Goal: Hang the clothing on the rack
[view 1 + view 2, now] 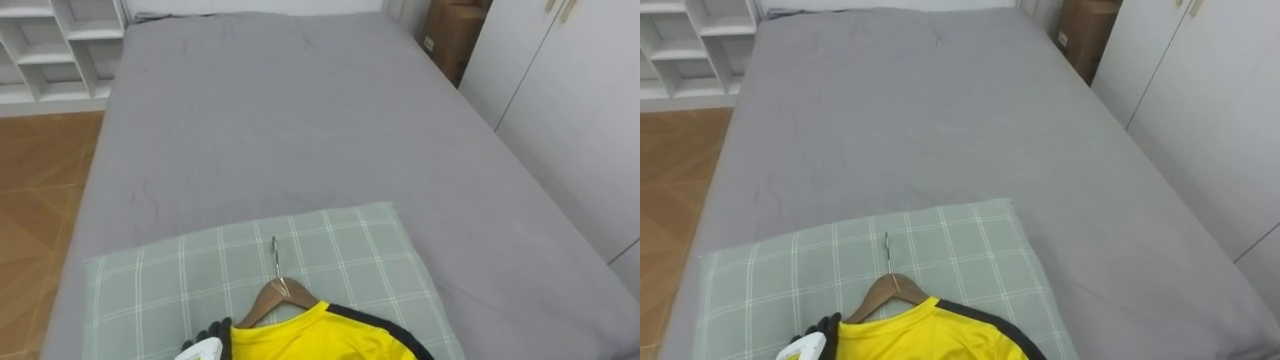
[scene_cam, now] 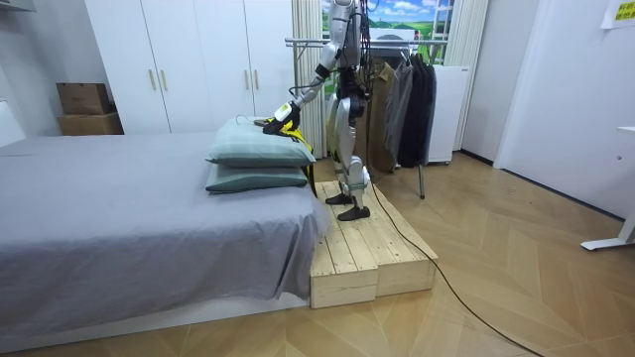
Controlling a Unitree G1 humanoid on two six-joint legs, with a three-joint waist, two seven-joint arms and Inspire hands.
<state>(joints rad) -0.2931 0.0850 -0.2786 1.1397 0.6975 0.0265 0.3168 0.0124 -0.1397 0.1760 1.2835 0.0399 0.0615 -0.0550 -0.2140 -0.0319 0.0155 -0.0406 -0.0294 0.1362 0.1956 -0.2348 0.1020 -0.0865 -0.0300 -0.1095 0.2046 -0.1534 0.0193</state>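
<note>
A yellow shirt (image 1: 310,340) with a dark collar trim sits on a wooden hanger (image 1: 282,295), whose metal hook points up the bed. Both lie on a green checked pillow (image 1: 200,270) at the near end of the bed, at the bottom of the eye views. My left hand (image 1: 212,332) is at the shirt's left shoulder, dark fingers open by the cloth and hanger end. In the room view I stand on a wooden platform (image 2: 367,248), left arm stretched to the shirt (image 2: 283,124) on the stacked pillows.
The grey bed (image 1: 300,120) stretches ahead. A white wardrobe (image 1: 560,90) and a cardboard box (image 1: 455,35) stand to the right, white shelves (image 1: 60,50) to the left. Behind me is a clothes rack (image 2: 308,42) with dark garments (image 2: 407,84).
</note>
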